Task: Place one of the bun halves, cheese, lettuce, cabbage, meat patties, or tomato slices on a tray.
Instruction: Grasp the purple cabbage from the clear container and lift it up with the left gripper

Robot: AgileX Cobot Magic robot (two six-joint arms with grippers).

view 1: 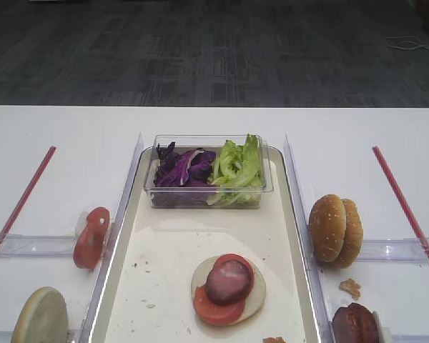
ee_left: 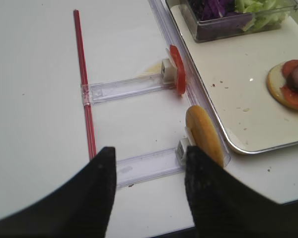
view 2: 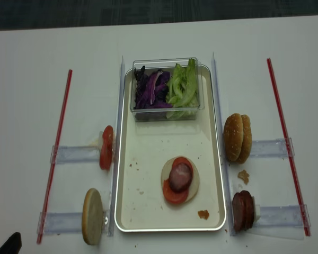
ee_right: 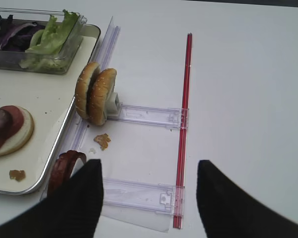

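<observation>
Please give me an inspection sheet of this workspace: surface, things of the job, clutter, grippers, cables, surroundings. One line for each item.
Surface: white table, with red strips and clear plastic holders at both sides.
Job's things: tray holds a flat bun half topped with tomato slices and a meat patty; clear tub with cabbage and lettuce; sesame buns and spare patties stand right of the tray; a tomato slice and a bun half stand left.
Clutter: crumbs on table and tray.
Grippers: left gripper and right gripper have fingers apart, holding nothing.
Cables: one on the floor.
Surroundings: dark carpet.

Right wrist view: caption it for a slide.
Open right pincer above the meat patties, sesame bun halves beside the tray.
</observation>
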